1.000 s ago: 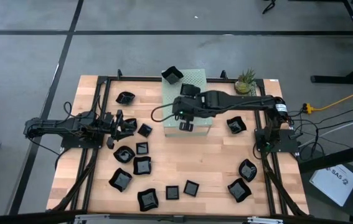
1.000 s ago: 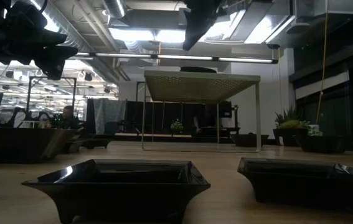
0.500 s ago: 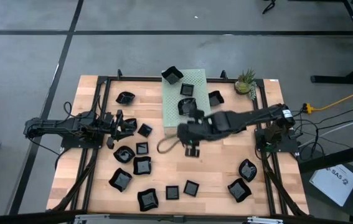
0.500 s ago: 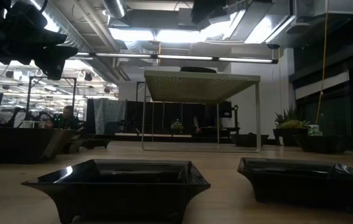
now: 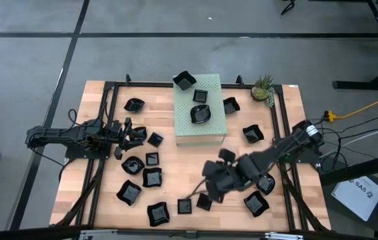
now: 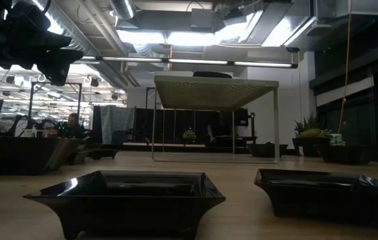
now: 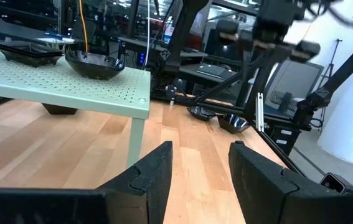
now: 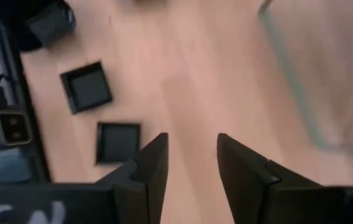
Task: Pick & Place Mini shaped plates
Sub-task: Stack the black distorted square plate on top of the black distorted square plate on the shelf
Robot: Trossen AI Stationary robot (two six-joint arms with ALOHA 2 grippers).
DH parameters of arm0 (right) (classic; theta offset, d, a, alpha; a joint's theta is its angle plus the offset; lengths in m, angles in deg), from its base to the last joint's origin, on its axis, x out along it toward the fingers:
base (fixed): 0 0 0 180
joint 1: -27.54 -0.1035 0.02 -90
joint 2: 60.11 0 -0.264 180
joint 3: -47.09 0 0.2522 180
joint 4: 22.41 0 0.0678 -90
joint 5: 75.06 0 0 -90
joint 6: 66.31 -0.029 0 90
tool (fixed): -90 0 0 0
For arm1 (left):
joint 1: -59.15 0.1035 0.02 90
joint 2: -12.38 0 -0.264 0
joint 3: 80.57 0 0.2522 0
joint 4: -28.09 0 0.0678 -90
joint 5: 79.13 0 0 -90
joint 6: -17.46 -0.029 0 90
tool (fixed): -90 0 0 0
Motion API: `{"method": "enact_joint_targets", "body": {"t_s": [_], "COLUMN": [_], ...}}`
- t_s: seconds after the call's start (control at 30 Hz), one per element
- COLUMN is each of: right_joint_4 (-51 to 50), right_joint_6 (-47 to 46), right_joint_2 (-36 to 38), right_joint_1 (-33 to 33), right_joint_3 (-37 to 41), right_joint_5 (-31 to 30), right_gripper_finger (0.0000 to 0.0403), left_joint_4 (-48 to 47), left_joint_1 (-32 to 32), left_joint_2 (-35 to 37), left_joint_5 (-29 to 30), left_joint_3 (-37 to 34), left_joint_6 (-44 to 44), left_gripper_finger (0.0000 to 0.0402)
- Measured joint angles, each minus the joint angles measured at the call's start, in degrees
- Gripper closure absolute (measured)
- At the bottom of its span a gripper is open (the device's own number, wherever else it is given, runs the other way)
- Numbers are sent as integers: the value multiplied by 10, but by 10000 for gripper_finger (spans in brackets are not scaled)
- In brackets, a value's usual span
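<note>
So the mini shaped plates (image 5: 152, 177) are scattered all over the bench (image 5: 175, 167): a cluster on the left half, a row along the near edge, a few on the right, and three already up on the pale green perforated box (image 5: 200, 110).

The right tool (image 5: 210, 189) is out over the near-middle of the bench with its fingers apart and nothing between them. In the right wrist view it looks down on two square plates (image 8: 118, 142) lying flat on the wood just beside the finger line. The left tool (image 5: 127, 133) sits parked at the left cluster, jaws part open and empty.

Handling guess: these look like hard glossy little dishes, light and stiff, probably slick on the flat faces. The low view shows two plates, each (image 6: 125, 200) with a thin flared rim over a narrower base, so I'd pinch across one rim wall, one finger inside and one outside, rather than try to span the whole dish. Too light a pinch and it may just skate on the wood.

Orientation: they all sit mouth up. The square ones have no real long axis, just sides turned at odd angles, so the tool should square up to a side. The wavy ones (image 5: 255, 203) look irregular, no clear axis I can tell.
</note>
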Motion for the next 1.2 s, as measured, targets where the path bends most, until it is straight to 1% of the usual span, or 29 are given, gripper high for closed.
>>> {"method": "enact_joint_targets", "body": {"t_s": [0.2, 0.4, 0.7, 1.03, 1.2], "right_joint_4": [10, 15, 10, 14, 17], "right_joint_6": [-109, -175, -229, -303, -336], "right_joint_2": [0, 0, 0, 0, 0], "right_joint_1": [-40, -64, -96, -125, -140], "right_joint_3": [49, 83, 110, 174, 194], "right_joint_5": [51, 95, 102, 154, 157], "right_gripper_finger": [267, 267, 267, 267, 267], "left_joint_4": [0, 0, 0, 0, 0], "left_joint_1": [0, 0, 0, 0, 0], "left_joint_2": [0, 0, 0, 0, 0], "left_joint_5": [0, 0, 0, 0, 0], "left_joint_3": [0, 0, 0, 0, 0], "left_joint_6": [0, 0, 0, 0, 0], "left_gripper_finger": [249, 249, 249, 249, 249]}}
